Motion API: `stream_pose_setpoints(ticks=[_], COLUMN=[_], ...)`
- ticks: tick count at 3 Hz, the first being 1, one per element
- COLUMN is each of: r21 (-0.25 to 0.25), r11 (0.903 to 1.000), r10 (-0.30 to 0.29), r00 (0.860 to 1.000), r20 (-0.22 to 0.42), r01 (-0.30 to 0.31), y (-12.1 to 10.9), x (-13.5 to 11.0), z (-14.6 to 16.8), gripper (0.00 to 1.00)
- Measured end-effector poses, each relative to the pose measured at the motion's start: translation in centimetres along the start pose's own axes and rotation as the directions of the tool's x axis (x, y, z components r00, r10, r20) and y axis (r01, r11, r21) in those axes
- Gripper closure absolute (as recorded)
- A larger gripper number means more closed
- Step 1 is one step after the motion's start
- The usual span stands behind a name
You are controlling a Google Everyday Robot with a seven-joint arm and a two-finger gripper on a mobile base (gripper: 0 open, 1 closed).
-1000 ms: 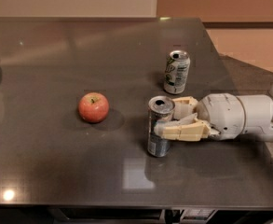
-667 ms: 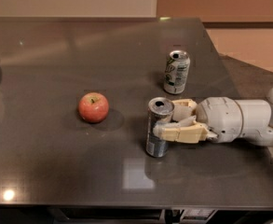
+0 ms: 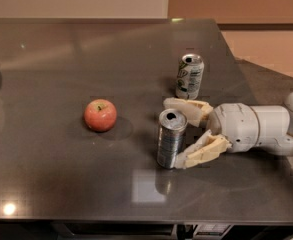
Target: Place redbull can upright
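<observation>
Redbull can [image 3: 172, 140]: stands upright on bench [image 3: 61, 184], long axis vertical, directly left of gripper [image 3: 182, 134]. Reaches in from right, fingers spread apart, flanking can, apparently unclamped. Likely calls for straight rightward retreat, clear of white-and-green can [image 3: 189, 76] behind.

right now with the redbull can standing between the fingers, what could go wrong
1. The hand is open around the upright redbull can, and its lower finger looks very close to the can's base. A crooked pull-back could tip the can.
2. The white-and-green can stands just behind the upper finger. A sideways swing might knock it over.
</observation>
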State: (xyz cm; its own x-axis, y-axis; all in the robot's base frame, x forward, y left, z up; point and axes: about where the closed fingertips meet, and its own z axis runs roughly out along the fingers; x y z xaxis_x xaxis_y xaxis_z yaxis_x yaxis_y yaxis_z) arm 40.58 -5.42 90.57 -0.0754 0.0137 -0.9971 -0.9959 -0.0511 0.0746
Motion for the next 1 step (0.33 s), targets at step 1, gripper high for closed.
stream_pose_setpoints(ticks=[1], r21=[0.0], r11=[1.0], r10=[0.0], r00=[1.0], r20=[0.0], r01=[0.0], y=[0.0], x=[0.0], z=[0.01], gripper=[0.0])
